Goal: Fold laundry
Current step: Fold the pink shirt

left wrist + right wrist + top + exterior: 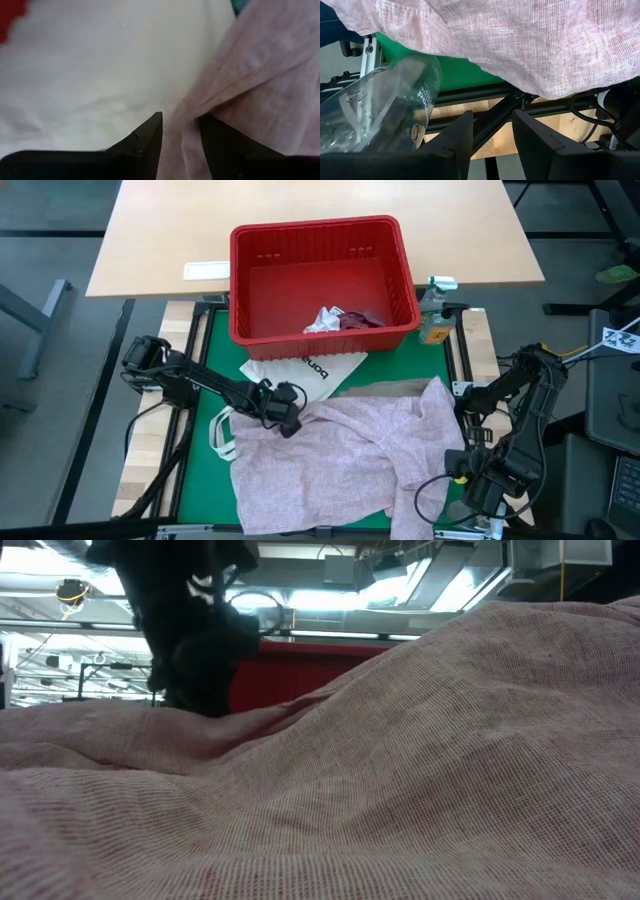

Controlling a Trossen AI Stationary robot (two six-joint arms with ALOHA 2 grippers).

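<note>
While the mottled pink garment (pixel 350 455) lies rumpled and unfolded across the near green mat (pixel 205 405), the left gripper (pixel 287 418) is parted at its left edge beside the white tote bag (pixel 300 372), the right gripper (pixel 478 498) waits parted and empty at the near right, and more laundry (pixel 340 318) remains in the red basket (pixel 322 240).

Left pincer (pixel 287 418) parted; right pincer (pixel 492 132) parted, empty.

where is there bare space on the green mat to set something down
Little: a green strip between the red slotted plastic basket and the left gripper. The mottled pink cloth garment and white tote bag crowd the rest.
</note>
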